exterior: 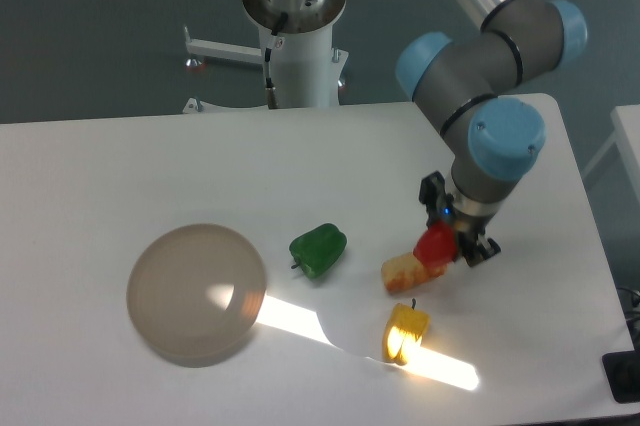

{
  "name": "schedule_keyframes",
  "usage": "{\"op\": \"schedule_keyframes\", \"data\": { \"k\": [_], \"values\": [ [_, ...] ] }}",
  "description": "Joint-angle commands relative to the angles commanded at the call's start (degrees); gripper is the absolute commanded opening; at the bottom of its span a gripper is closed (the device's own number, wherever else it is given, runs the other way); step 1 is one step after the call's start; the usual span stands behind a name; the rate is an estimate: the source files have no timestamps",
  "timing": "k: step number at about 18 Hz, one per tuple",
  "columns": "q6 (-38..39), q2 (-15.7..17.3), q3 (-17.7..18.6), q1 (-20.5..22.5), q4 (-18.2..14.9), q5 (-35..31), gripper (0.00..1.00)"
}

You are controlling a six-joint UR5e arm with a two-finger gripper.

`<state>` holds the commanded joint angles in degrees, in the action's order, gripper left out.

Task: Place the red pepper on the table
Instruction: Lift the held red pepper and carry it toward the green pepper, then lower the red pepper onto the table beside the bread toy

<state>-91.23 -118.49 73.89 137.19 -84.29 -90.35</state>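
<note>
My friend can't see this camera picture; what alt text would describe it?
A robot arm's gripper holds a red pepper above a white table, beside a bread roll. A green pepper, yellow pepper and grey disc lie nearby.

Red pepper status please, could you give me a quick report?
Tool shut on red pepper, held above table. Not yet placed. Bread roll directly beneath, yellow pepper close by.
</note>
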Motion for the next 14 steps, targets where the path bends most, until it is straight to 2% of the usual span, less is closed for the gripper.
{"op": "schedule_keyframes", "data": {
  "k": [2,3,4,9,14],
  "values": [
    [0.0,1.7,3.1,0.7,-0.2,0.0,0.39],
    [0.3,2.8,6.1,0.7,0.3,-0.1,0.39],
    [0.4,3.1,7.7,0.5,0.5,0.2,0.39],
    [1.5,3.8,10.8,0.5,1.3,0.5,0.39],
    [-1.8,4.8,13.2,0.9,9.6,1.0,0.39]
  ]
}}
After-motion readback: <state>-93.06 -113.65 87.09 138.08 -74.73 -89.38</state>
